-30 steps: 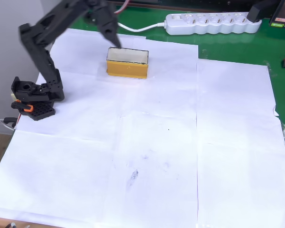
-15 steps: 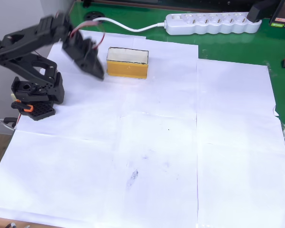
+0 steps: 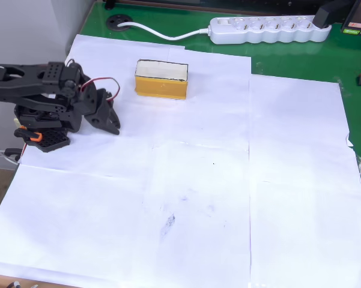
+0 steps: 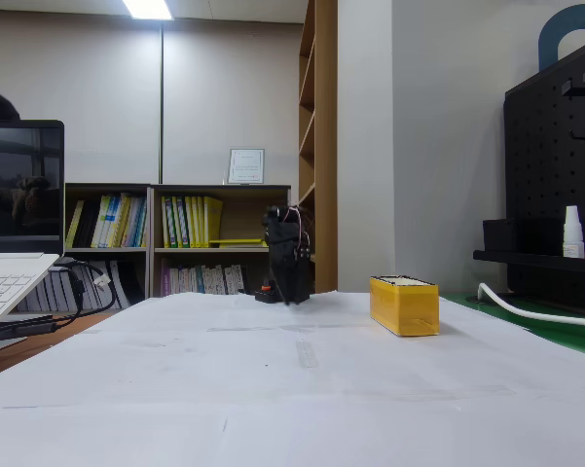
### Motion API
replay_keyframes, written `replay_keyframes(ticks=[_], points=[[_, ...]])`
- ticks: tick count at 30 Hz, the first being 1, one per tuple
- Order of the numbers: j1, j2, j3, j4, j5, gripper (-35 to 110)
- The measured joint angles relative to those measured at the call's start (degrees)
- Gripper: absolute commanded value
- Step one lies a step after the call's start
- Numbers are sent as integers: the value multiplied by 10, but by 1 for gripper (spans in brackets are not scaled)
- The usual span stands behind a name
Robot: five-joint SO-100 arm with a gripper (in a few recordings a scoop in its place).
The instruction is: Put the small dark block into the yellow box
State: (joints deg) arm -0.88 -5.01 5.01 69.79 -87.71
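The yellow box stands on the white paper at the upper left of the overhead view, its whitish inside facing up; in the fixed view the yellow box sits right of centre. The small dark block is hidden. My black arm is folded low over its base. My gripper points down and right toward the paper, well to the left of and below the box, apart from it. Its fingers look shut with nothing between them. In the fixed view my gripper hangs low behind the box's left.
A white power strip with its cable lies on the green mat beyond the paper. White paper sheets cover most of the table. A laptop stands at the table's left edge in the fixed view.
The arm has drawn back from above the box, swinging left and down, and folded over its base. The box has not moved.
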Motion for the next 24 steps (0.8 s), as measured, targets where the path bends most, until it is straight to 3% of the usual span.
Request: replay_keyframes(ticks=[6, 24], points=[[-12, -49, -4, 107, 6, 0], [-11, -49, -3, 112, 5, 0]])
